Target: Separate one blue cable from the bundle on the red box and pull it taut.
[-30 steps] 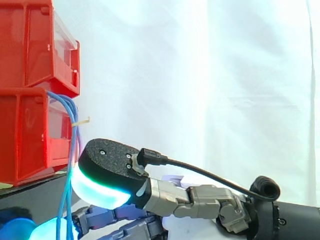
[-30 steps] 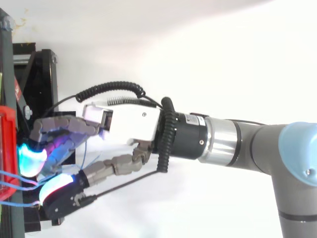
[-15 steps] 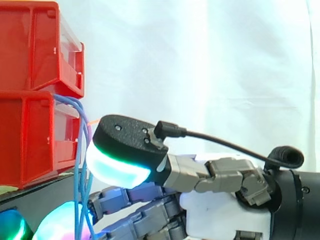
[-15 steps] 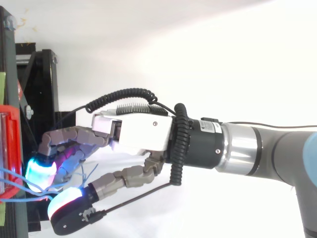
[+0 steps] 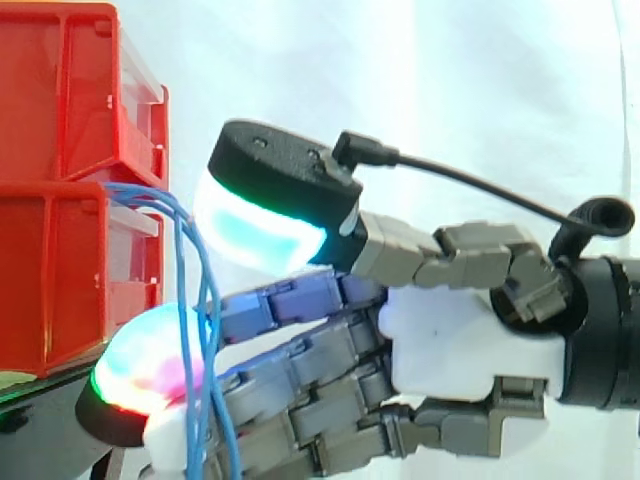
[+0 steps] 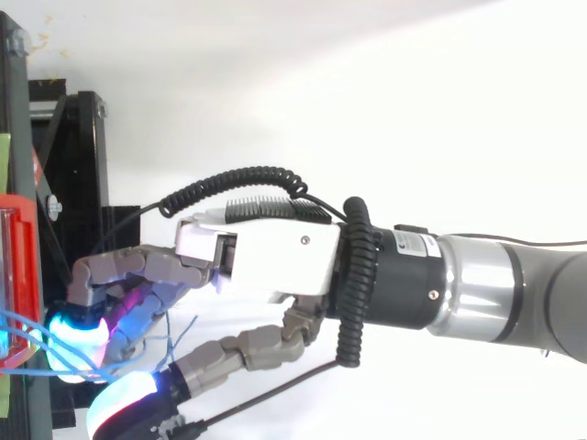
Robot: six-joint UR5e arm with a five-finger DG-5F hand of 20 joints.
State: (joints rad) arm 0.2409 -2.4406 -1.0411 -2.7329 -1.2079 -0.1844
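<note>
2 stacked red bins; blue cables spill from the lower bin and hang across the hand's nearly straight fingers, thumb spread wide above.

Two stacked bins stand at the left, cables hang from the lower bin's front, and the hand meets them from the right.

Blue cables; lower ends off-frame
</note>
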